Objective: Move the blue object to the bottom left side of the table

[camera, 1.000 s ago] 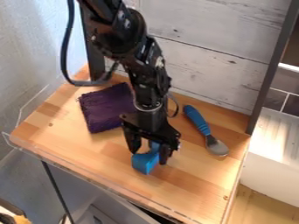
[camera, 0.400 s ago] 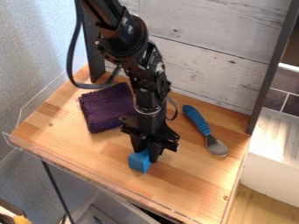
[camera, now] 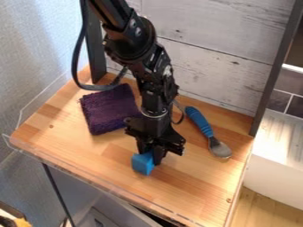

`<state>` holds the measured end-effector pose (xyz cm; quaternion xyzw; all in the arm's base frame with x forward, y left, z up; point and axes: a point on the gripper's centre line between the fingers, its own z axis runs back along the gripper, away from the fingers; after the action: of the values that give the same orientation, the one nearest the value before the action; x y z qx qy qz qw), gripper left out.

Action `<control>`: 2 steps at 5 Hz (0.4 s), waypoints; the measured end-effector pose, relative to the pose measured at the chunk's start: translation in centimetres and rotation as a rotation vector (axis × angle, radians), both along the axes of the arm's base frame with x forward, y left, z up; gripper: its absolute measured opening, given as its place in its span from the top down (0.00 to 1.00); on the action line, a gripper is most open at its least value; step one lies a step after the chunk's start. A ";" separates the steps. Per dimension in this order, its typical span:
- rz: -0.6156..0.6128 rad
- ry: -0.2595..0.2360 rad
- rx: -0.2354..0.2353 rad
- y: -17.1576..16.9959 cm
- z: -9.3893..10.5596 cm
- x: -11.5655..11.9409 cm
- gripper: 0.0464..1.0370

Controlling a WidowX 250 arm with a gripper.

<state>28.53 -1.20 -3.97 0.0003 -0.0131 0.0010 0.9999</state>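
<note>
Pinching the blue block (camera: 142, 164) near the table's front edge, you're working with the gripper (camera: 150, 156) clamped on it, and we're seeing that grip low over the wooden table (camera: 65, 128)! The two fingers (camera: 157, 156) are bracketing the block towards its back end, leaving its front part poking out towards the front edge. That hold is probably giving you enough bite to carry or drag it. Whether the block is touching the wood or hanging just above it, you can't be telling from here.

And where's it heading? You're looking to the table's front left corner, so the next move is calling for a sideways run along the front edge. Stay sharp: go too far forward and you're risking the edge! The purple cloth (camera: 108, 109) is lying flat behind that route, towards the back left, so you're likely wanting to swing in front of it. Over to the right, the blue-handled spoon (camera: 204, 127) is resting with its handle towards the back wall (camera: 207, 48), well out of your way.

As for containers, none is figuring in this play; the bare wood is bearing the cloth and spoon directly.
</note>
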 end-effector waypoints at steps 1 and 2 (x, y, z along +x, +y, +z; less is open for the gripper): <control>0.070 -0.008 0.040 -0.5 0.9 0.0 0.75; 0.146 0.003 0.059 -0.8 2.4 0.0 0.75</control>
<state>28.55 -2.01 -1.53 0.0307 -0.0115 0.0738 0.9967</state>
